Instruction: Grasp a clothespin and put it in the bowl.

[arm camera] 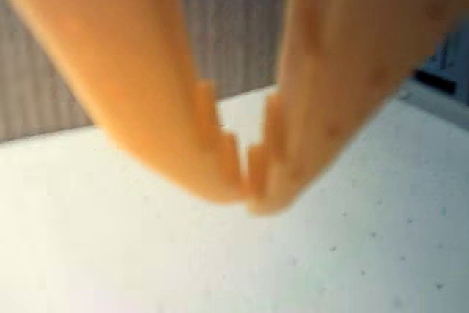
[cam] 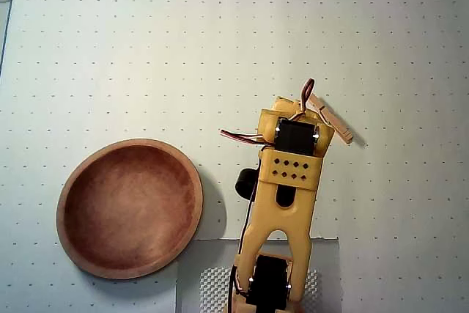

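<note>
Clothespin (cam: 330,120) lies just beside the seemingly closed, empty gripper (arm camera: 249,188), overhead view's right.

No text, label, brand, number or sign can be read in either the overhead view or the wrist view.
</note>
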Controlling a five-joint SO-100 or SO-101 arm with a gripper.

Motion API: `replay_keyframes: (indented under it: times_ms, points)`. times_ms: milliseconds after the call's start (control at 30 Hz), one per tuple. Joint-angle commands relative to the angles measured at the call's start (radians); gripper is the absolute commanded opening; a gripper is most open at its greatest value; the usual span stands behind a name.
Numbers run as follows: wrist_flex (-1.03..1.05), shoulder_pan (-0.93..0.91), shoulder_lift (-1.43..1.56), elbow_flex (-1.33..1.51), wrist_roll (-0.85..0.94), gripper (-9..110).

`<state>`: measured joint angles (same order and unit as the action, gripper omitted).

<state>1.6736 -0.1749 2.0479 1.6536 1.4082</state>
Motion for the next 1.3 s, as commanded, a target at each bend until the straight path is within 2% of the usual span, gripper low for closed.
replay_keyframes:
  times_ms: [0, 167, 333, 500, 700, 967, 1267]
  points:
    - [0.069, -0.015, -0.020, -0.060, 0.107, -3]
    - [0.084, -0.015, -0.063, -0.052, 0.189, -3]
    - [0.084, -0.023, -0.118, -0.069, 0.187, -3]
    - [0.083, -0.081, -0.158, -0.091, 0.213, -3]
    - [0.083, -0.160, -0.222, -0.161, 0.325, -3]
    - [0.083, -0.296, -0.376, -0.308, 0.402, -3]
    - [0.084, -0.298, -0.595, -0.518, 0.410, -3]
